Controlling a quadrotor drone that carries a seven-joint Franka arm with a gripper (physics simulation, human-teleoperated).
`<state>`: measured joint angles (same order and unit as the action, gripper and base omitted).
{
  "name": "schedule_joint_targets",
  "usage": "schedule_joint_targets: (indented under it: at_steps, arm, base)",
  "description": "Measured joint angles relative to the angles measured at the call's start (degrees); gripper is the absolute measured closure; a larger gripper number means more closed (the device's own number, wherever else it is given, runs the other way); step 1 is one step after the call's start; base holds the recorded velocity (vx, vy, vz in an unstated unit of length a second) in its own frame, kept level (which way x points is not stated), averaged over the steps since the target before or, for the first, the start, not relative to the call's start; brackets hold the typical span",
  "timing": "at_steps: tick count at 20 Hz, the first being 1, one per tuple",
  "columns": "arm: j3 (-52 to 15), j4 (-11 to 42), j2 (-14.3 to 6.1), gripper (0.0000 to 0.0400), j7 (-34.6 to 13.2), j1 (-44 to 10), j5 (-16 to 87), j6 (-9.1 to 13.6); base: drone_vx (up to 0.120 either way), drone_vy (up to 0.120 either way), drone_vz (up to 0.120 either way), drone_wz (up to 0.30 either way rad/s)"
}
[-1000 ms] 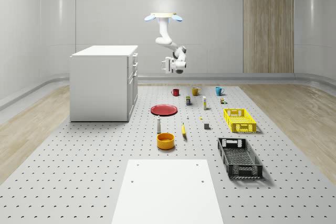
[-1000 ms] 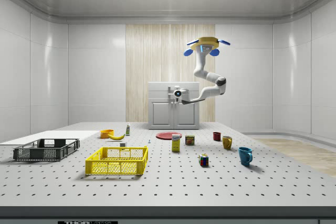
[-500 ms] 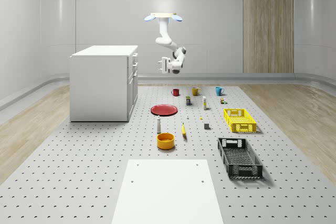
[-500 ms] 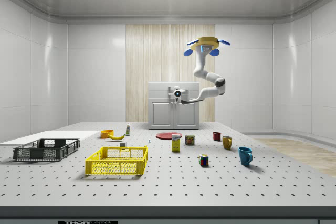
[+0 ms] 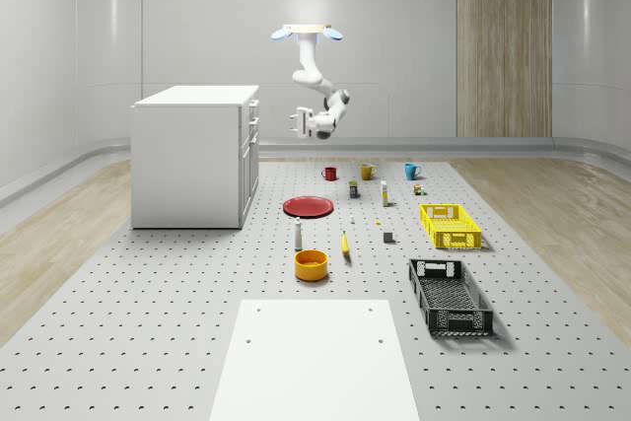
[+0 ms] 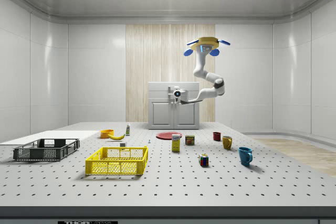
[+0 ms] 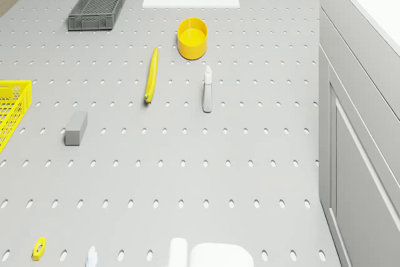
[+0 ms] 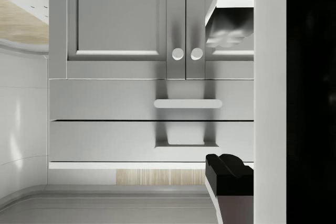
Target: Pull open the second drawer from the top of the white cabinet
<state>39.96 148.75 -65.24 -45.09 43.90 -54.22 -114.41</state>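
The white cabinet (image 5: 192, 160) stands at the whole-scene view's left on the perforated table, its drawer fronts facing right. In the wrist view the cabinet appears upside down: the second drawer from the top carries a bar handle (image 8: 188, 104), and the top drawer has one too. My drone (image 5: 308, 34) hovers high over the table, right of the cabinet. The arm reaches down toward the drawer fronts. The gripper (image 5: 299, 121) hangs in the air a short way from them, at drawer height, open and holding nothing. Two dark fingertips show in the wrist view.
A red plate (image 5: 308, 206), mugs (image 5: 367, 172), a yellow crate (image 5: 450, 226), a black crate (image 5: 450, 297), a yellow bowl (image 7: 192, 37), a banana (image 7: 151, 74) and a small bottle (image 7: 207, 89) lie on the table right of the cabinet. A white board (image 5: 314, 357) lies at the front.
The gripper has moved closer to the cabinet's drawer fronts and stayed at about the same height. The drone has held its place.
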Motion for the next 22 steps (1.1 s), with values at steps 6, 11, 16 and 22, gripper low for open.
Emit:
schedule_joint_targets:
  at_steps: [6, 11, 16, 22]
  arm:
    - [-3.4, 1.2, 1.6, 0.01, 1.7, 1.9, -4.2, -3.9]
    - [-6.4, 1.6, 3.5, 0.01, 3.5, 3.6, -8.3, -7.2]
    - [-9.1, 1.6, 5.7, 0.01, 5.4, 5.2, -12.3, -9.8]
    - [-11.8, 1.1, 8.4, 0.01, 7.6, 6.6, -16.8, -12.0]
  base:
    - [0.0, 0.0, 0.0, 0.0]
    - [0.0, 0.0, 0.0, 0.0]
    - [0.0, 0.0, 0.0, 0.0]
    - [0.0, 0.0, 0.0, 0.0]
